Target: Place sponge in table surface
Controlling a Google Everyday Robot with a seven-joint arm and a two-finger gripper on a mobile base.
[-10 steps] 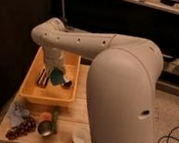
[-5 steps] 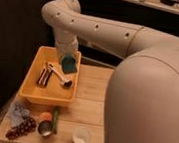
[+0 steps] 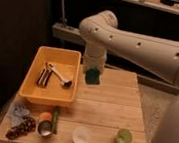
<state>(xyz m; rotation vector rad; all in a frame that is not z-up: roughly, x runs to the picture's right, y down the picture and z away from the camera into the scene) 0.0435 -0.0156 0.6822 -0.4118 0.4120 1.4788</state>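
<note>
Carrying the sponge (image 3: 92, 77) pinched in my pincer (image 3: 92, 71), I have it over the counter (image 3: 107, 109), just right of the orange bin (image 3: 49, 91). Next I'd lower and release onto bare planks.

The white arm's tool (image 3: 92, 72) holds a teal sponge (image 3: 92, 77) above the pale desk (image 3: 109, 108) with its plank grain, beside an orange-yellow bin (image 3: 35, 79), while a grey-blue cloth (image 3: 19, 111), dark purple grapes (image 3: 19, 128), a white cup (image 3: 81, 135) and a light-green cup (image 3: 123, 137) sit near the front edge.
</note>
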